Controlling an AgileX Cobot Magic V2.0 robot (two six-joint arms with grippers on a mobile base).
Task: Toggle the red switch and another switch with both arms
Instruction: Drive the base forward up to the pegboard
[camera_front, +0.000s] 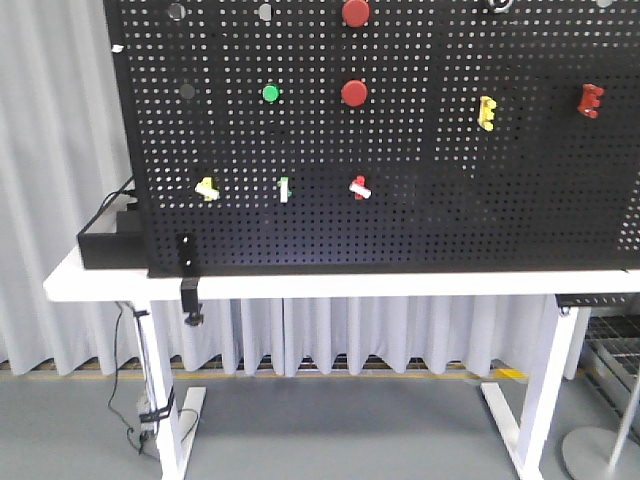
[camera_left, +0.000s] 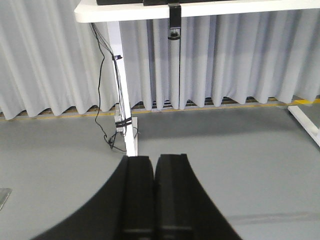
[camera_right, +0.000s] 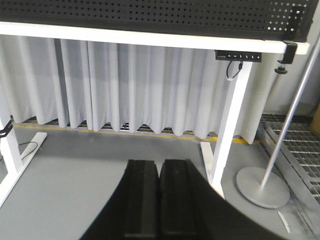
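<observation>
Claws clenched and empty, my left claw and right claw hang lower than the white tabletop, likely parked. Tiny red-based, white-levered switch sits mid-frame on the black pegboard; the pale-yellow-based switch lies left-centre.

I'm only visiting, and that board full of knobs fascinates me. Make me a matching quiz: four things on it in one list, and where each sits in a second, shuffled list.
Things
1. red switch
2. pale yellow switch
3. green round button
4. all-red chunky knob

Places
A. far right of the pegboard, higher than the toggles
B. left end of the bottom row of three toggles
C. right end of that bottom row
D. just left of the lower big red push button

Pairs: 1-C, 2-B, 3-D, 4-A
</observation>
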